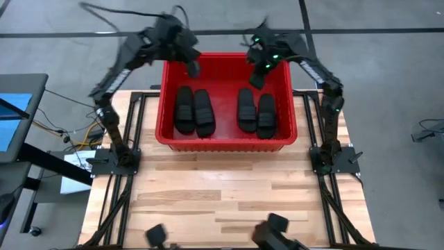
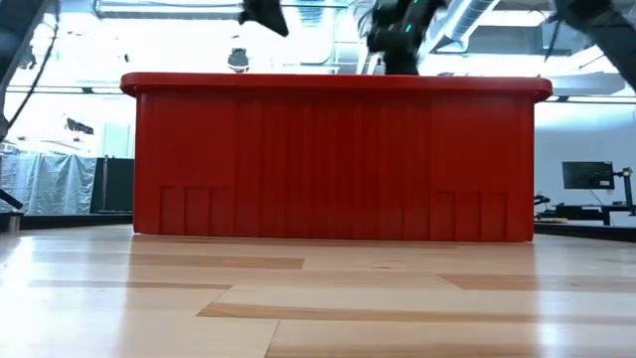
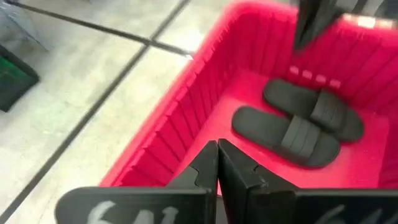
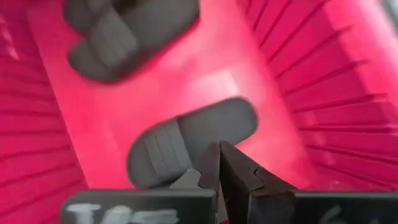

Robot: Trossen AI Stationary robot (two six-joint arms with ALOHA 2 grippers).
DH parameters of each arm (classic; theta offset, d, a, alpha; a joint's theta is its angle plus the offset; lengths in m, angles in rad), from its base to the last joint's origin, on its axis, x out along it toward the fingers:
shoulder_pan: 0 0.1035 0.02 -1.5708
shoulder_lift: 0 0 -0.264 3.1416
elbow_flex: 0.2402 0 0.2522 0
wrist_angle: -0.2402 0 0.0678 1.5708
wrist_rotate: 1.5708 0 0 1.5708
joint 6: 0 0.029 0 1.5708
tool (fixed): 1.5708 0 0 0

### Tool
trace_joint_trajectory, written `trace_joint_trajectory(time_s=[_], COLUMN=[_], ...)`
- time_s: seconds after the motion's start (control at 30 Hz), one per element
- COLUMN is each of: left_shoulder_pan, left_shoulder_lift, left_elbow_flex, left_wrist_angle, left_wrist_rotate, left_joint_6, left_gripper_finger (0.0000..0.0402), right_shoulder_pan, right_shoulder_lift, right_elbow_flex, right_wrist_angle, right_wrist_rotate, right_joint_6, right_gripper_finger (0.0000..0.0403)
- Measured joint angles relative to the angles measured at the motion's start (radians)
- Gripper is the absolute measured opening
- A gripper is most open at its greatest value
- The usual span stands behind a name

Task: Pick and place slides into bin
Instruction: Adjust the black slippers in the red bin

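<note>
All four slides point(image 1: 225, 111) are seen inside the red bin point(image 1: 226, 144); left gripper point(image 1: 193, 67) and right gripper point(image 1: 256, 78) are held empty, jaws closed, above its far rim

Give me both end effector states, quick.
Left end effector: closed, empty, over the bin's far left corner.
Right end effector: closed, empty, above the slides in the bin.

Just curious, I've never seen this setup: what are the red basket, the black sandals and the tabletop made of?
Red basket: probably moulded plastic, glossy with ribbed walls. Black sandals: seemingly matte foam or rubber, with ribbed straps. Tabletop: light wood, judging by visible plank joints and grain.
</note>
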Motion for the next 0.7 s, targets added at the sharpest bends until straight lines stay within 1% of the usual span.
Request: trace_joint_trajectory(time_s=[0.13,0.27,0.5,0.53,0.63,0.7], left_shoulder_pan=[0.010,0.010,0.010,0.010,0.010,0.010], left_shoulder_lift=[-0.097,-0.158,-0.233,-0.241,-0.266,-0.280], left_elbow_flex=[0.000,0.000,-0.001,-0.001,-0.001,-0.001], left_wrist_angle=[-0.014,-0.040,-0.095,-0.096,-0.093,-0.088], left_wrist_rotate=[-0.004,0.003,0.066,0.079,0.117,0.136], left_joint_6=[-0.038,-0.066,-0.097,-0.100,-0.103,-0.103], left_gripper_finger=[0.0000,0.0000,0.0000,0.0000,0.0000,0.0000], right_shoulder_pan=[0.000,0.003,0.032,0.041,0.073,0.090], right_shoulder_lift=[0.112,0.192,0.242,0.242,0.241,0.241], right_elbow_flex=[-0.001,-0.001,-0.001,-0.001,0.000,0.000], right_wrist_angle=[-0.016,-0.034,-0.072,-0.071,-0.072,-0.072], right_wrist_rotate=[-0.011,-0.025,-0.018,0.002,0.137,0.179], right_joint_6=[-0.020,-0.039,-0.068,-0.069,-0.068,-0.068], right_gripper_finger=[0.0000,0.0000,0.0000,0.0000,0.0000,0.0000])
